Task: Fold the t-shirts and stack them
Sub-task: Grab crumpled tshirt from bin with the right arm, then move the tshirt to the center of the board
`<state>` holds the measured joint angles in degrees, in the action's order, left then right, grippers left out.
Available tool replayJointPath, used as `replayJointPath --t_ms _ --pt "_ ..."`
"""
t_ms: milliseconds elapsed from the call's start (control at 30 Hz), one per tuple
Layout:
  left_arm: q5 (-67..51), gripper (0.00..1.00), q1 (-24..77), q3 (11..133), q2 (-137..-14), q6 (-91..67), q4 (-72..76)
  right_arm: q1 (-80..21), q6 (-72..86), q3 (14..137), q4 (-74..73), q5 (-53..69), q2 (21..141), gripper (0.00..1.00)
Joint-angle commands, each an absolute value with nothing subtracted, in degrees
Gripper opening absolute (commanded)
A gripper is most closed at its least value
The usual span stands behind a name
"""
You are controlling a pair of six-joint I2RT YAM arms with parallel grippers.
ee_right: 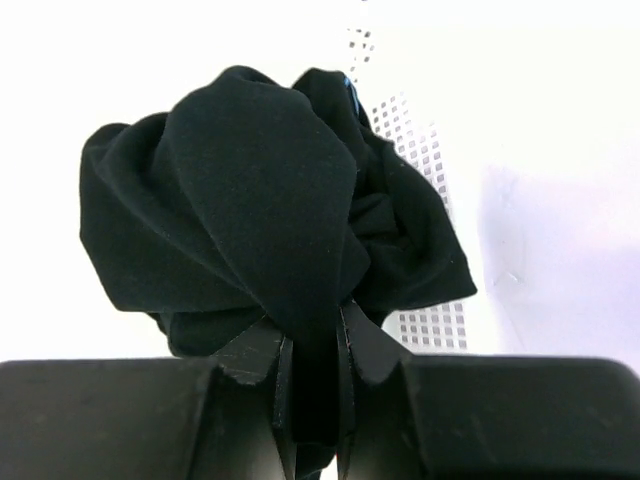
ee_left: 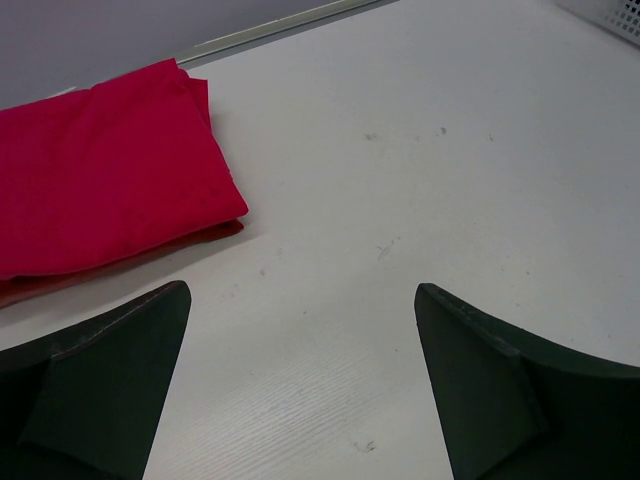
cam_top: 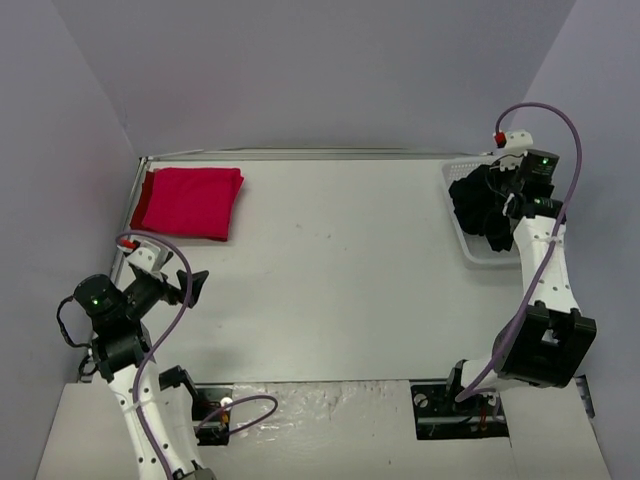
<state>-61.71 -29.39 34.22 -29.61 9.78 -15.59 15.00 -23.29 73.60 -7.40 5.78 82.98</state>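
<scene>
The crimson red t-shirt (cam_top: 188,201) lies folded at the table's far left corner; it also shows in the left wrist view (ee_left: 100,170). The black t-shirt (cam_top: 478,205) hangs bunched over the white mesh basket (cam_top: 461,222) at the far right. My right gripper (cam_top: 505,207) is shut on a fold of the black t-shirt (ee_right: 250,200), its jaws pinching the cloth (ee_right: 312,350). My left gripper (cam_top: 192,285) is open and empty, hovering over bare table near the left edge, a little in front of the red shirt; the jaws stand wide apart (ee_left: 300,380).
The basket's mesh wall (ee_right: 425,160) shows behind the black cloth. A metal rail runs along the table's back edge (cam_top: 300,155). Purple cables loop around both arms. The arm bases sit at the near edge.
</scene>
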Motion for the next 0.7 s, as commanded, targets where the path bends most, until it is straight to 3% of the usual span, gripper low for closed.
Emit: replayJointPath --t_ms 0,233,433,567,667 --pt "-63.63 0.94 -29.97 35.77 -29.44 9.32 -14.59 14.50 -22.06 79.35 -9.31 9.66 76.82 0.00" --pt "-63.28 0.94 -29.97 36.30 -29.88 9.32 -15.12 12.84 -19.16 97.36 -19.24 14.94 77.25 0.00" --pt "-62.84 0.94 -30.06 36.39 -29.79 9.49 -15.21 1.25 -18.98 110.98 -29.25 15.56 81.29 0.00" --pt "-62.58 0.94 -30.06 36.30 -29.71 9.58 -15.21 -8.16 -18.63 113.11 -32.43 15.81 81.39 0.00" --pt "-62.58 0.94 -30.06 36.12 -29.71 9.67 -15.12 -8.79 -19.77 111.72 -34.89 25.90 80.42 0.00"
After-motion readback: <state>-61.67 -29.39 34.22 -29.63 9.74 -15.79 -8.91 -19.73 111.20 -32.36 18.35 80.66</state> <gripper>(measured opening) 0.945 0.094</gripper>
